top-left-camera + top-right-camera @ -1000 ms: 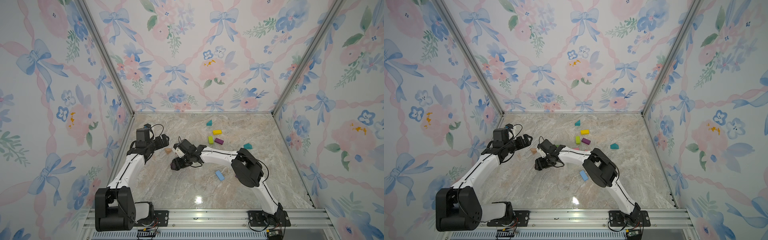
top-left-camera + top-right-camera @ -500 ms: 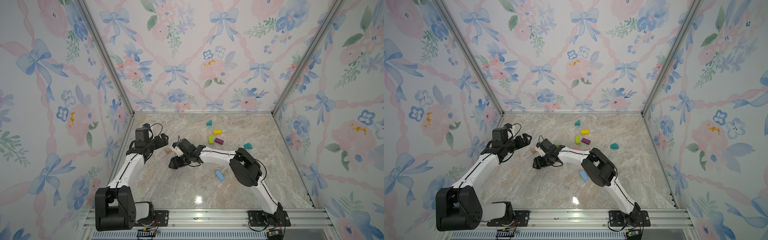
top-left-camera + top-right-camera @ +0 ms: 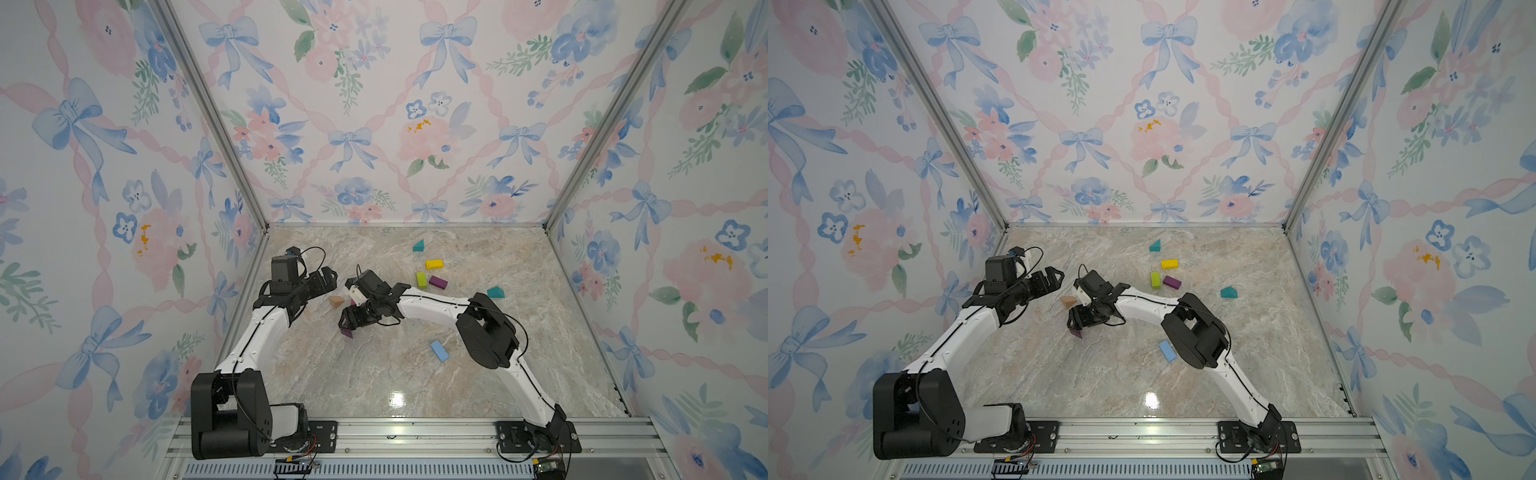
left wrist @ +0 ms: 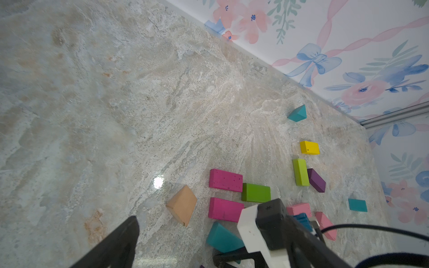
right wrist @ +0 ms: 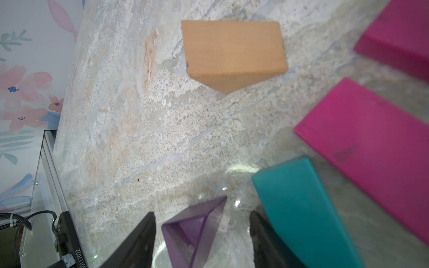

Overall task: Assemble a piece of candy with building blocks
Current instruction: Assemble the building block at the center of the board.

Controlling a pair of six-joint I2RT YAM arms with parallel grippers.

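**1 purple prism [image 5: 195, 232] lies between open fingers [image 5: 139, 239]**

1 marble table [image 3: 374, 374] carries everything. The left arm [image 3: 257, 332] reaches along the left wall. The right arm [image 3: 436, 309] bends across the middle toward it.

The left gripper [image 3: 329, 279] hangs above the table with its fingers spread wide and holds nothing. The right gripper [image 5: 202, 213] points down at the table. Its 2 fingers stand on each side of the purple prism. A strip of table shows between the prism and 1 finger, so the prism is not pinched.

Just beside this gripper lie a teal prism [image 5: 301, 208] and 2 magenta bricks [image 5: 371, 150]. A tan prism [image 3: 336, 301] lies between the 2 grippers.

Well apart, toward the back, are a yellow brick [image 3: 434, 264] and a lime brick [image 3: 421, 279] just beside a purple brick [image 3: 438, 282]. There are also 2 more teal prisms [image 3: 418, 246] [image 3: 495, 292]. A blue brick [image 3: 439, 351] lies alone near the right arm.
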